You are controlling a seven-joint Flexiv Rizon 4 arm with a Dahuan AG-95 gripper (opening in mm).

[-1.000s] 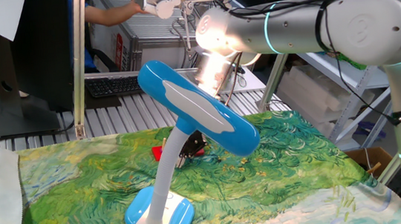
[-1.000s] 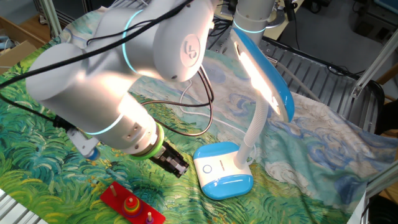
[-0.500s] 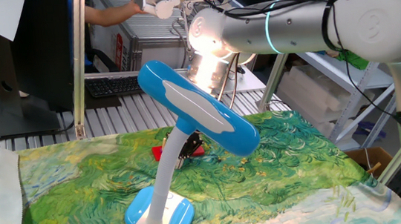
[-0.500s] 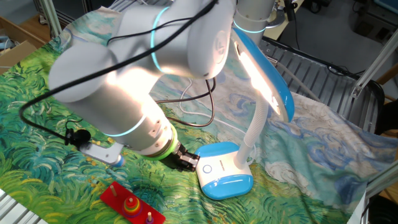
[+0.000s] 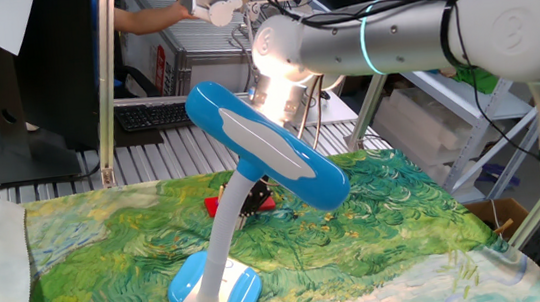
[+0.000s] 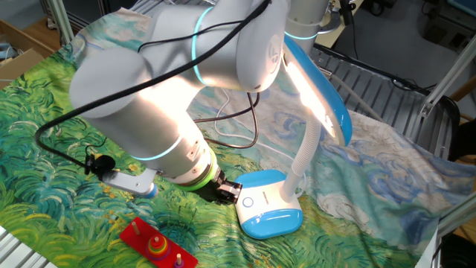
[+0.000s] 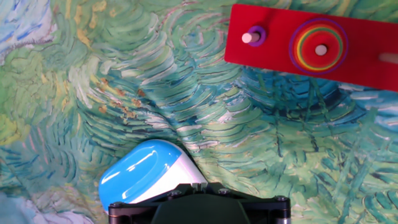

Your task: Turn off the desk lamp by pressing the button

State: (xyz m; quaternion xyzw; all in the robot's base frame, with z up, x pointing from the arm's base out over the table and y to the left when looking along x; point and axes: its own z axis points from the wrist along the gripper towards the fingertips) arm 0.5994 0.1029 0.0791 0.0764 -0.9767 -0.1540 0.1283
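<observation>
The desk lamp [image 6: 301, 134] stands on the table [image 6: 44, 104], which is draped in a cloth printed with swirling green, blue and yellow brushstrokes. Its smooth plastic head is a long oval, sky-blue with a white stripe on top, and the underside glows, so the light is on. A curved white neck joins the head to an oval base [image 6: 268, 205], glossy white on top with a blue band at the front. A round button [image 6: 248, 201] ringed in blue sits on the white part of the base.

The robot arm [image 5: 418, 30] is rounded, matte silver-white, with thin glowing teal rings at its joints. The gripper [image 6: 229, 193] is a dark, blocky piece below a green collar, and its tip hovers in the air, several centimetres above the edge of the base. The jaws are clenched together with nothing between them.

In the hand view the base shows as a shiny blue-and-white rounded form at the lower edge. A flat red board [image 7: 311, 46] with short pegs and rainbow-coloured rings lies on the cloth near the base.
</observation>
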